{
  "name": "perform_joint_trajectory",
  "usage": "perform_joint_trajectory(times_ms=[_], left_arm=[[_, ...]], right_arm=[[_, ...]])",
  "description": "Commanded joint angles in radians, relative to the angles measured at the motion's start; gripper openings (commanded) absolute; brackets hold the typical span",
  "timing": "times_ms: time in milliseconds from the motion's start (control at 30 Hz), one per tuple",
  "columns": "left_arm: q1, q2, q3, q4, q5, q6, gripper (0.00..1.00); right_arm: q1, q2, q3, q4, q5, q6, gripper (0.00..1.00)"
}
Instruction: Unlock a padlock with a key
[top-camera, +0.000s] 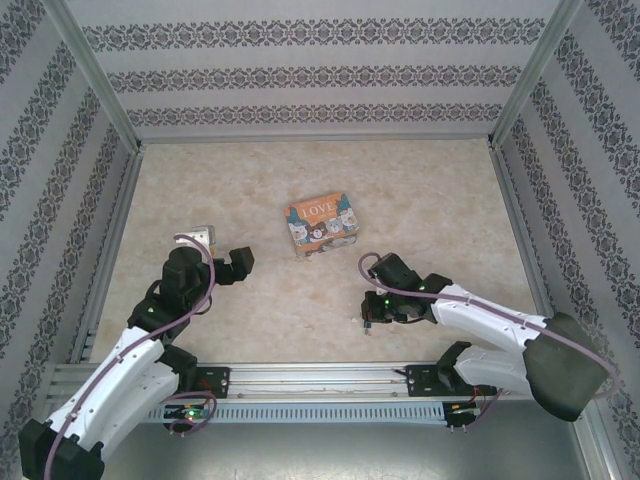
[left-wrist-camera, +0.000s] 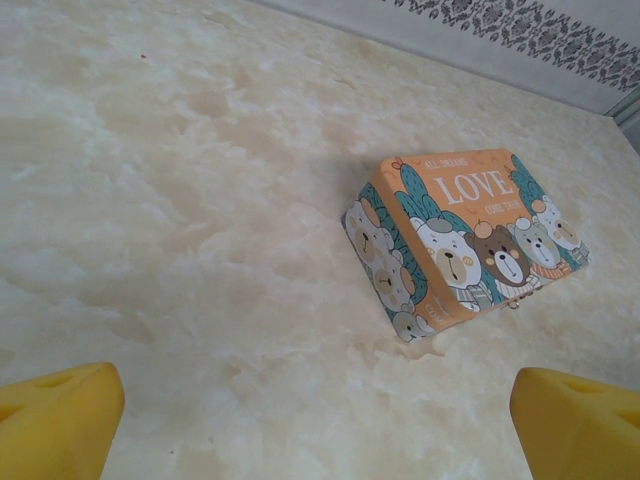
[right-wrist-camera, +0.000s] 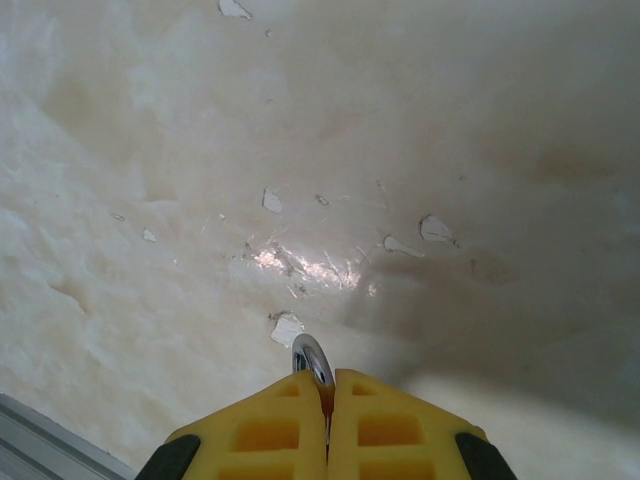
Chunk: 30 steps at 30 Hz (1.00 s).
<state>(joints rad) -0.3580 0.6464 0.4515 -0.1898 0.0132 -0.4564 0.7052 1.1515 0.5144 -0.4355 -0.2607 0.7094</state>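
Padlock or key, unclear which: silvery loop (right-wrist-camera: 312, 358) pinched in right tool (right-wrist-camera: 327, 380); left tool (left-wrist-camera: 318, 428) spread, facing box (left-wrist-camera: 470, 235) on worktop (left-wrist-camera: 180, 200).

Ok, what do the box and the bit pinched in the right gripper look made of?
Box: probably tin or card, smooth printed faces. Bit in the right gripper: metal, going by its silvery, mirror-bright rounded edge; what it is, I cannot tell.

Bright, even light; a glare patch on the table (right-wrist-camera: 300, 262), right-wrist view perhaps slightly blurred.
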Motion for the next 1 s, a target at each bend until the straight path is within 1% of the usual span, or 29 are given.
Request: perform_joint_trajectory(times_ms=[0, 967], left_arm=[[0.014, 0.011, 0.012, 0.039, -0.022, 0.014, 1.00], [0.016, 0.032, 0.015, 0.033, -0.013, 0.001, 0.99]], right_arm=[[0.014, 0.027, 0.016, 0.024, -0.025, -0.010, 0.00], [0.022, 0.199, 0.033, 0.108, -0.060, -0.023, 0.00]])
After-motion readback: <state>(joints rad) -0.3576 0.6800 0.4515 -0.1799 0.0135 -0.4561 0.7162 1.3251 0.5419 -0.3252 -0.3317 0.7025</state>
